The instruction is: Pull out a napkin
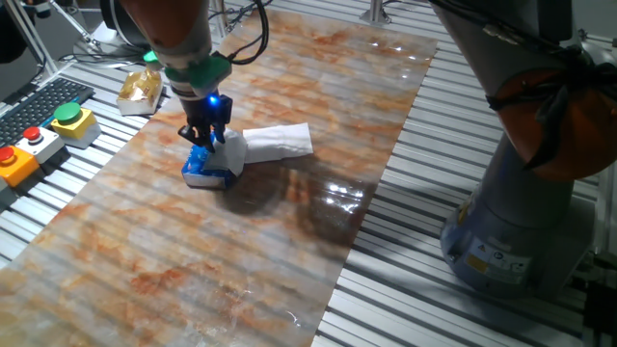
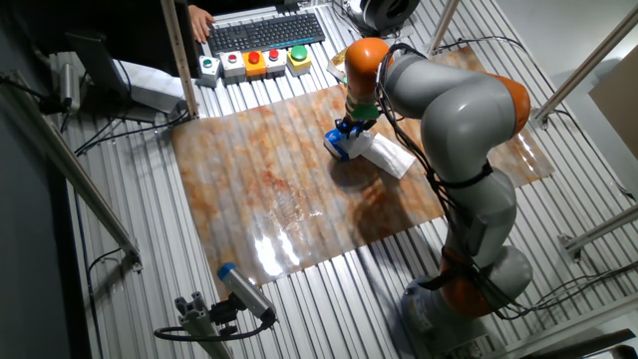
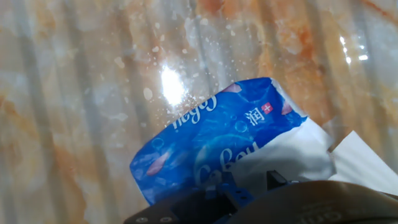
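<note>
A blue-and-white tissue packet [image 1: 202,171] lies on the marbled mat; it also shows in the other fixed view [image 2: 338,146] and the hand view [image 3: 211,146]. My gripper [image 1: 207,138] stands right over the packet's open end, fingers part open, not yet pinching the white napkin [image 3: 286,155] that comes out of the packet. A folded white napkin sheet [image 1: 277,142] lies flat on the mat just right of the packet, also seen in the other fixed view [image 2: 385,155]. In the hand view my fingertips are mostly hidden at the bottom edge.
A crumpled gold foil wrapper [image 1: 141,89] lies off the mat, just beyond its left edge. Button boxes [image 1: 69,120] and a keyboard [image 2: 264,30] sit beyond the mat's edge. The arm's grey base [image 1: 511,222] stands to the right.
</note>
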Robot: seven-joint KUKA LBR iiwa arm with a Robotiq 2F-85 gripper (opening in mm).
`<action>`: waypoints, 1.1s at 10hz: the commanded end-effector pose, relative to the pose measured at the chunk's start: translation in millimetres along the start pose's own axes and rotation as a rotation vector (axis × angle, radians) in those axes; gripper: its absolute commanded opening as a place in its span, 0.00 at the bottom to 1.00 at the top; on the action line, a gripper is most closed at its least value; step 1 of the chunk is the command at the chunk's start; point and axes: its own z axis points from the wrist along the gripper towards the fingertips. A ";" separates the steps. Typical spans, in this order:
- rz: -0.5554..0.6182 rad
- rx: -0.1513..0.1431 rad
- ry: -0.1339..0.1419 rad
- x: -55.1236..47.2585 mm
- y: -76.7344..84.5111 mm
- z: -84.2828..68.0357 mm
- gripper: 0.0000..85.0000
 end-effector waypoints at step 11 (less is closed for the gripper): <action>0.013 0.008 -0.011 2.4 1.6 5.9 0.40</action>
